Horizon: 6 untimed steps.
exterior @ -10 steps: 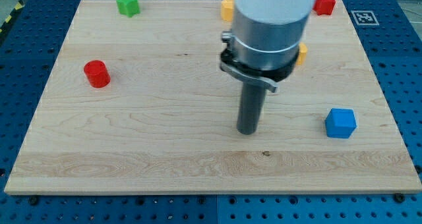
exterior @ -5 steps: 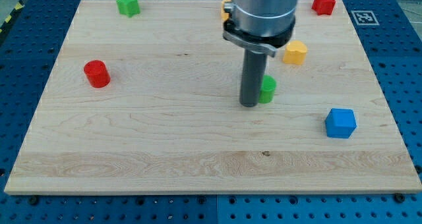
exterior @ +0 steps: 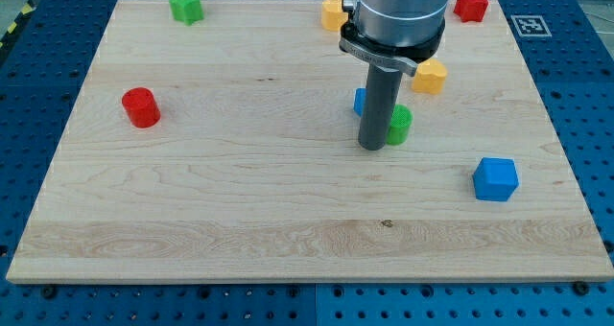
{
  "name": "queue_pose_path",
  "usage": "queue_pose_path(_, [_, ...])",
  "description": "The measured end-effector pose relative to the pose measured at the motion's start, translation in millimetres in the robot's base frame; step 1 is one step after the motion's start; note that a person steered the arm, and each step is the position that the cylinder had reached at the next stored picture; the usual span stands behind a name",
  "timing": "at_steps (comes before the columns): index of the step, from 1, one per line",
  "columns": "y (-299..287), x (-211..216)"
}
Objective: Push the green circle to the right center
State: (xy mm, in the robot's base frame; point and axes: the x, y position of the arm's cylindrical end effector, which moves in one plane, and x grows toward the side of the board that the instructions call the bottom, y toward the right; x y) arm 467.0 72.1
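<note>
The green circle [exterior: 399, 125] lies a little right of the board's middle, partly hidden by my rod. My tip [exterior: 372, 147] rests on the wooden board [exterior: 240, 173] right against the circle's left side, slightly lower in the view. A small blue block [exterior: 360, 101] peeks out behind the rod, just up and left of the circle; its shape is hidden.
A yellow block [exterior: 430, 76] sits up and right of the circle. A blue cube [exterior: 495, 179] lies at the lower right. A red block [exterior: 472, 3] and another yellow block [exterior: 332, 13] are at the top, a green star [exterior: 186, 6] at the top left, a red cylinder [exterior: 141, 106] at the left.
My tip has moved up the view and then slightly right, coming against the green circle's left side. The circle has shifted a little to the right. A small blue block now shows behind the rod.
</note>
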Motion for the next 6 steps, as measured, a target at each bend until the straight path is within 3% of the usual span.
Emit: queue_pose_path(6, [55,-21])
